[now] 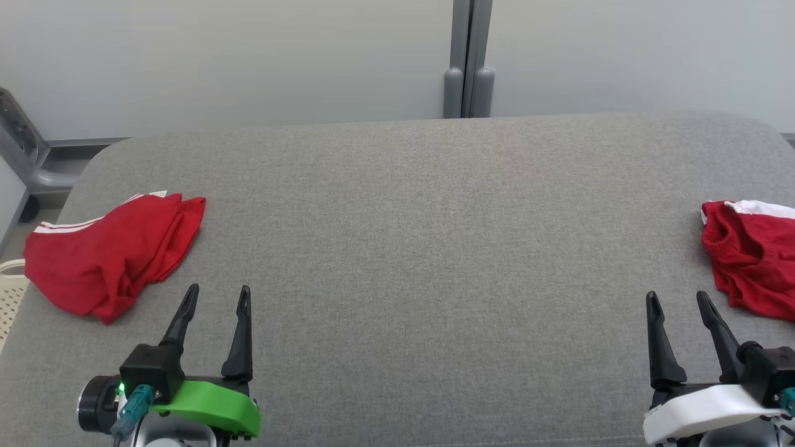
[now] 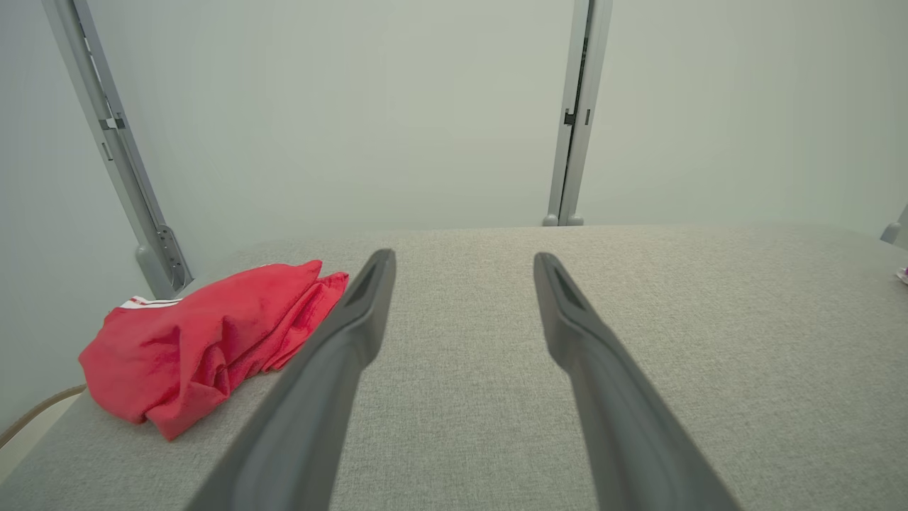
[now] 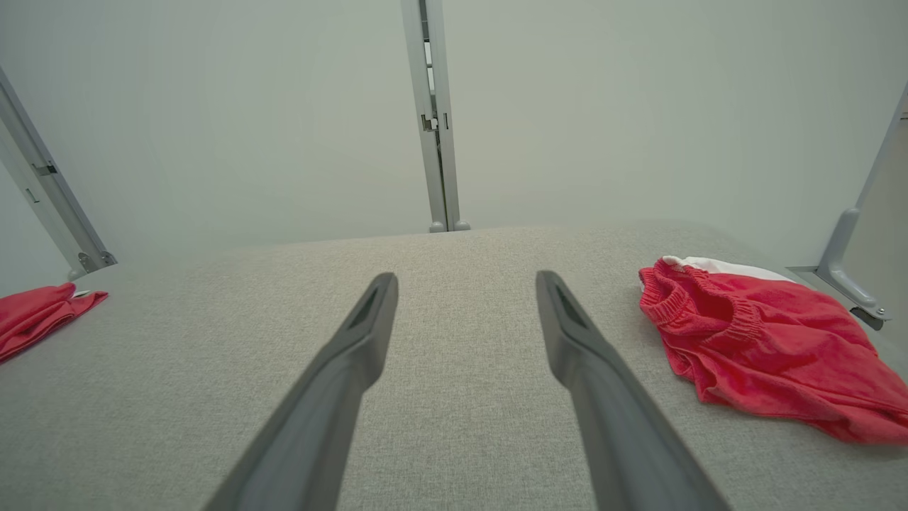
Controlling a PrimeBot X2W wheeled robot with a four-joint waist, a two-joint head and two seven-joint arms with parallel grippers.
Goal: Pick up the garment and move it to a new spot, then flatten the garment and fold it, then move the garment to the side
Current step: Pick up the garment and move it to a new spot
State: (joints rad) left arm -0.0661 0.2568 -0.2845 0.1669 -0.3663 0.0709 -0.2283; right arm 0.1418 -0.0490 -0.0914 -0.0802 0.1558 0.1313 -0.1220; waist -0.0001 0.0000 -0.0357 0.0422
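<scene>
**Two open grippers over a grey pad, with a red garment at each side**

Nearest, at the bottom of the head view, the left gripper (image 1: 218, 288) rises from a green housing. Its two dark fingers are spread well apart and hold nothing. At the lower right, the right gripper (image 1: 676, 294) rises from a white housing. Its fingers are parted about as widely and are also empty. Both sets of fingers point away from the robot over a grey fabric pad (image 1: 435, 248).

A little farther out, the left garment (image 1: 112, 251) lies near the pad's left edge, just beyond and to the left of the left gripper and not touching it. It is a loosely folded red bundle with thin white stripes along its far edge.

The right garment (image 1: 751, 257) lies at the pad's right edge, partly cut off by the side of the head view. It is just beyond and to the right of the right gripper, and apart from it. It is crumpled and red, with a ribbed elastic band facing the middle of the pad and a white part on its far side.

The two garments are well apart.

Off the pad's left edge is part of a pale basket (image 1: 9, 292). Behind the pad stands a pale wall (image 1: 248, 62) with a grey post (image 1: 469, 68) at its middle and a slanted grey frame (image 1: 25, 155) at far left.
</scene>
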